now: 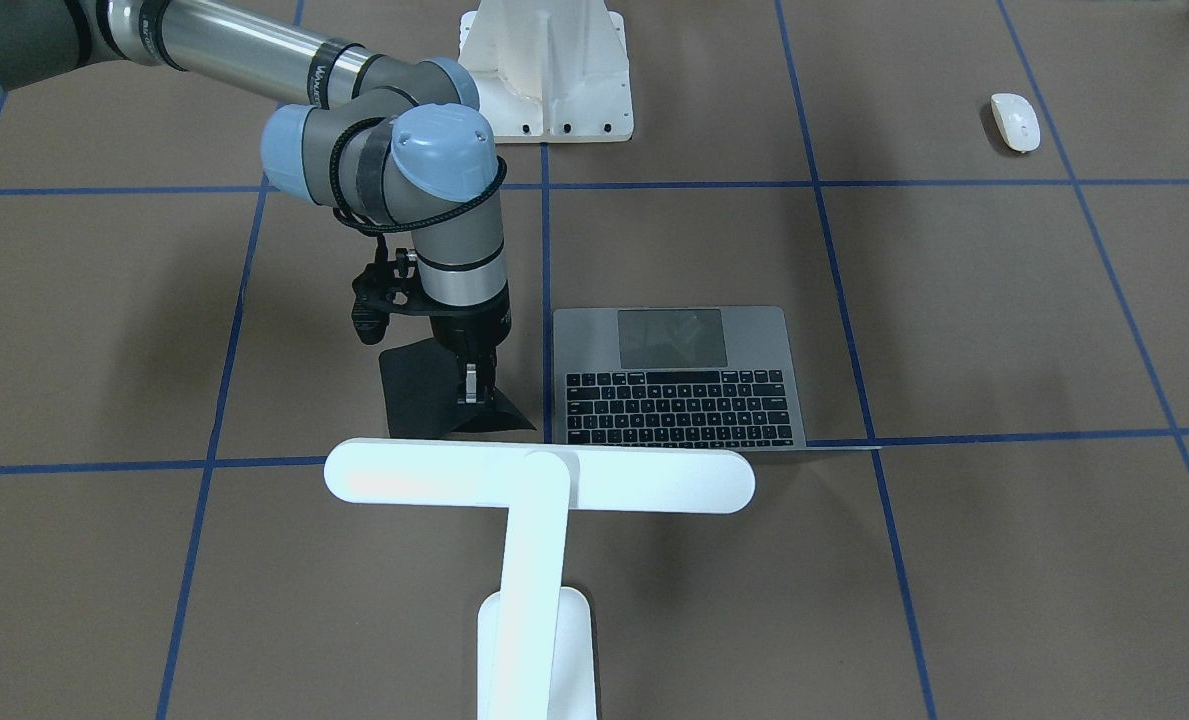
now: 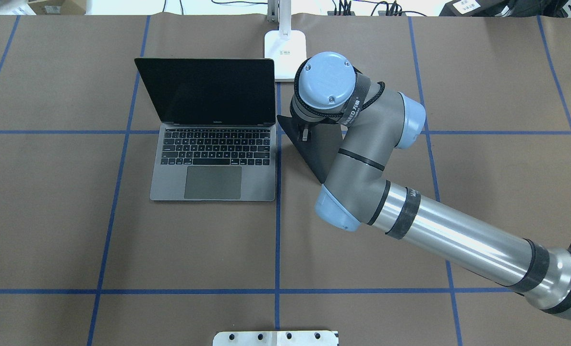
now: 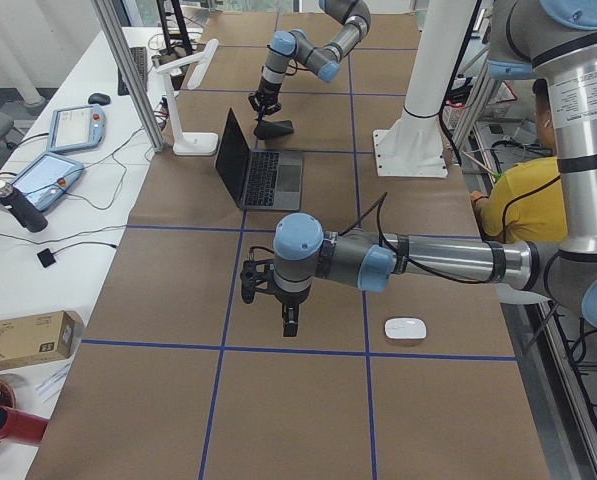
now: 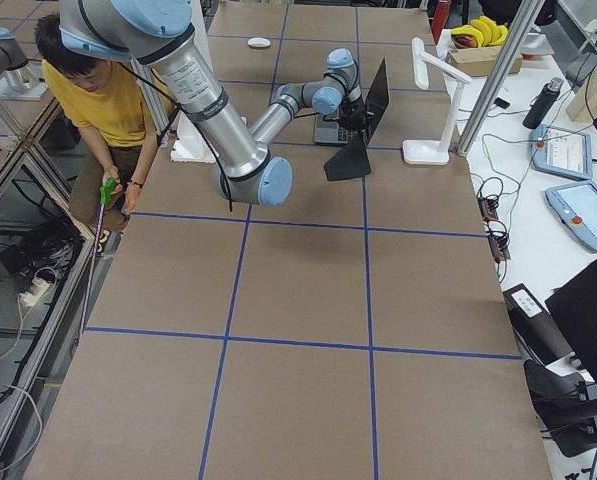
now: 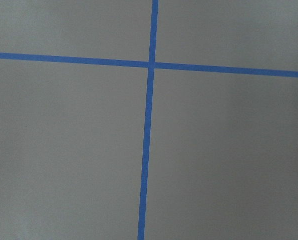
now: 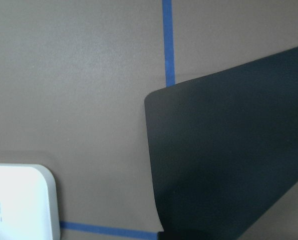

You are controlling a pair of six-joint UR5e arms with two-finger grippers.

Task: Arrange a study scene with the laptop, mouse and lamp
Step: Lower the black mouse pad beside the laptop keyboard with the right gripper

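While the right arm's fingers (image 1: 470,384) are seen clamped together on one edge of a flat black square pad (image 1: 416,392), the pad is held tilted just beside the slim space-grey metal laptop (image 1: 679,345), on the laptop's right. Whether its lower edge rests on the brown papered surface (image 1: 1004,330) cannot be told. The laptop is stood open, trackpad toward the robot and dark screen away from it. Behind the laptop's screen, a little to its right, the all-white T-headed desk lamp (image 2: 285,53) is stood on its rounded base.

The small glossy white oval mouse (image 1: 1015,121) is found well apart from the laptop, off to its left and nearer the robot, its long axis running roughly toward and away from the robot. The left arm's fingers (image 3: 290,325) are hung above the surface near the mouse, which lies on their robot-ward side. Whether they are apart or together cannot be told. The left arm is judged much the nearer for fetching the mouse to the pad.

One laptop, one mouse, one lamp and one pad are counted, plus one white ribbed metal pedestal (image 1: 544,70) on the robot's side of the laptop.
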